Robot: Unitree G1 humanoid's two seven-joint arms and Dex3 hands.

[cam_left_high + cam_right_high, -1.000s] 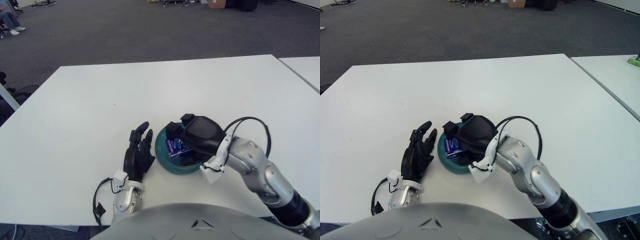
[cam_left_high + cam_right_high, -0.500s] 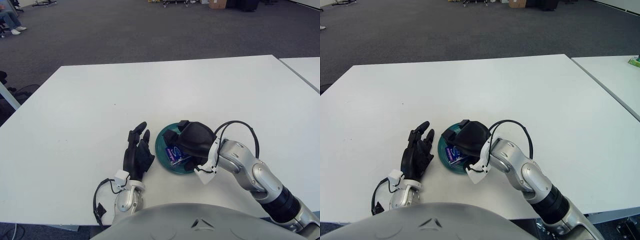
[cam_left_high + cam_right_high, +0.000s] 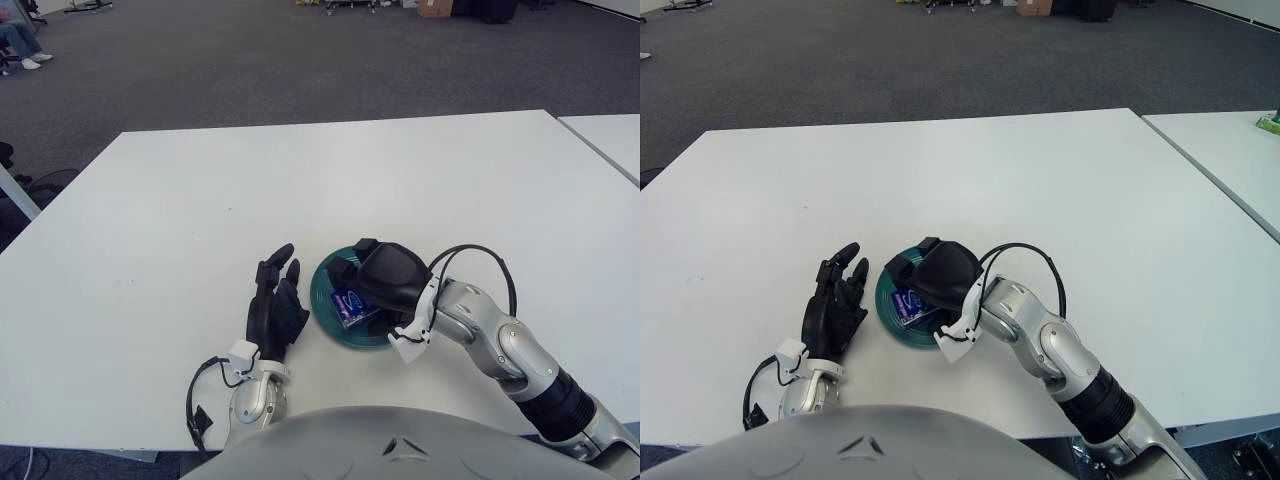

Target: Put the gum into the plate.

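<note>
The right hand (image 3: 385,275) covers the green plate (image 3: 322,302); whether it grips the gum (image 3: 349,302) is unclear. The left hand (image 3: 276,305) lies released beside the plate.

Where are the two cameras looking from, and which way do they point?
Left eye view: sits in the robot's head, looks forward and down at the white table; shows the left hand flat on the table, the right hand over the green plate, and the grey chest.
Right eye view: sits just to the right, facing the same way; shows the same hands and chest.
Both share: the blue gum in the plate, the table, and the carpet behind.
</note>
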